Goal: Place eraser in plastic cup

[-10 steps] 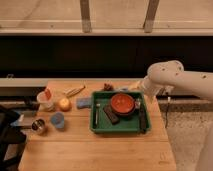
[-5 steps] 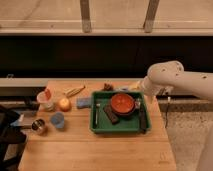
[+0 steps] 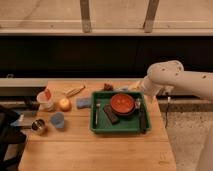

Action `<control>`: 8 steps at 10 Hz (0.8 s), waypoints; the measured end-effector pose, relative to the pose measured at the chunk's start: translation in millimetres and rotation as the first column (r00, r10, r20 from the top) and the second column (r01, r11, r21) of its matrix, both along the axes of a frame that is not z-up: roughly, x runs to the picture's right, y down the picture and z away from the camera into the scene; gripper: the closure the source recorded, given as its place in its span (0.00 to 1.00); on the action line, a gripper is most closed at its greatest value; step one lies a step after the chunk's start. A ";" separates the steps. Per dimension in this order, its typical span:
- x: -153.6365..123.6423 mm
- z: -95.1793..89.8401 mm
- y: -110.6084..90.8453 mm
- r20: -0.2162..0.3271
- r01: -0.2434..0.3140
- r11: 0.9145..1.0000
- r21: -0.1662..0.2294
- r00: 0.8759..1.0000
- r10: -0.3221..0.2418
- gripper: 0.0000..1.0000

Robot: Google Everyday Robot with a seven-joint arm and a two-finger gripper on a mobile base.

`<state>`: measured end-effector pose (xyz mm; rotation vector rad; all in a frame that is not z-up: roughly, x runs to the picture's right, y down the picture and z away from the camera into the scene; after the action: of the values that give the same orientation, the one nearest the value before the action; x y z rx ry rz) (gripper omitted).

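Observation:
The eraser (image 3: pixel 111 114), a small dark block, lies in the green tray (image 3: pixel 100 127), left of a red bowl (image 3: pixel 122 104). The plastic cup (image 3: pixel 57 120), small and light blue, stands upright on the wooden table well left of the tray. My white arm reaches in from the right. Its gripper (image 3: pixel 134 89) hangs by the tray's back right corner, right of the bowl. It is open and holds nothing, and it is far from the cup.
A long black bar (image 3: pixel 142 120) lies along the tray's right side. A metal can (image 3: pixel 38 126), a whitish cup with red (image 3: pixel 46 99), an orange fruit (image 3: pixel 64 104) and a blue sponge (image 3: pixel 83 102) surround the cup. A dark ledge runs behind the table.

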<state>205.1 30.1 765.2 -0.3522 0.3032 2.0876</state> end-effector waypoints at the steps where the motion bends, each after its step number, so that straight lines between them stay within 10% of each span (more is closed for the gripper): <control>1: -9.7 0.9 -0.6 0.010 0.043 0.999 -0.010 0.999 -0.043 0.20; 6: -93.5 -9.2 7.6 0.112 0.299 0.952 -0.061 0.950 -0.291 0.20; 8: -117.5 -23.9 33.6 0.200 0.415 0.902 -0.119 0.900 -0.388 0.20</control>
<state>87.6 63.6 741.3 -0.5162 0.4042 1.6169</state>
